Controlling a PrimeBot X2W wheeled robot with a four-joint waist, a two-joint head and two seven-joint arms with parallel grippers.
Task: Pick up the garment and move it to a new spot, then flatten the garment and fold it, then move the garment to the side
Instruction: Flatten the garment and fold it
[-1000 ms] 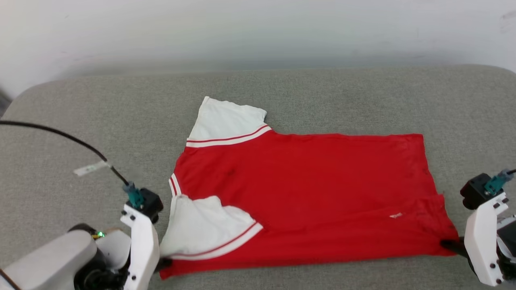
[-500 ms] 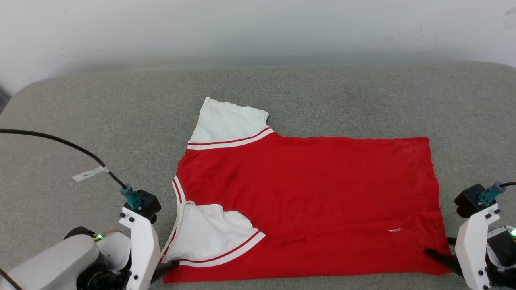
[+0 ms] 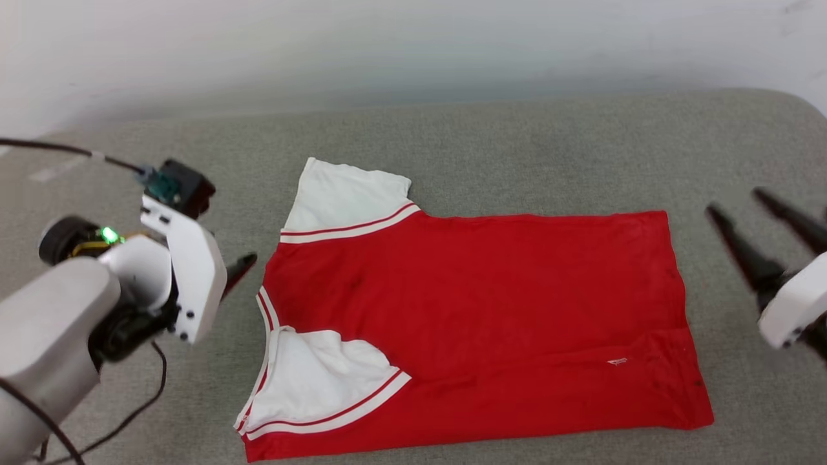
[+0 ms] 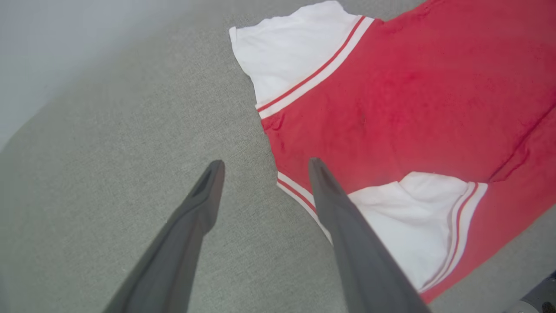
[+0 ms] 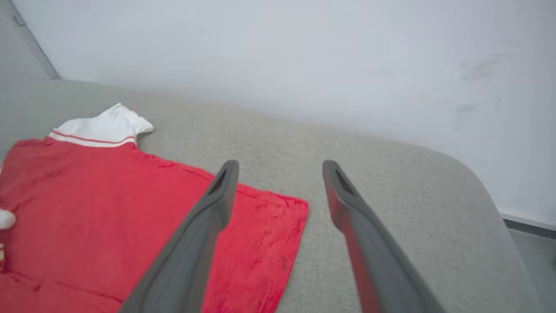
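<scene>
- While the garment [image 3: 471, 310] is lying on the cushion [image 3: 517, 148], the left gripper [image 4: 266, 163] is gaping wide, empty.
- The right gripper [image 5: 281, 164] is gaping likewise, empty.

The scene is lit brightly and evenly by soft, diffuse light whose source cannot be placed. Only a thin, faint shadow is cast along the near edge of the garment [image 3: 478, 310] on the grey counter [image 3: 517, 148]. The wall [image 3: 413, 45] is rendered pale and washed out. In the head view the right gripper [image 3: 734, 200] is blurred, and a small green light [image 3: 107, 234] is seen glowing on the left arm. In both wrist views the near fingers [image 4: 360, 261] are shown soft and out of focus. The counter's far edge is bent by the wide lens in the right wrist view.
</scene>
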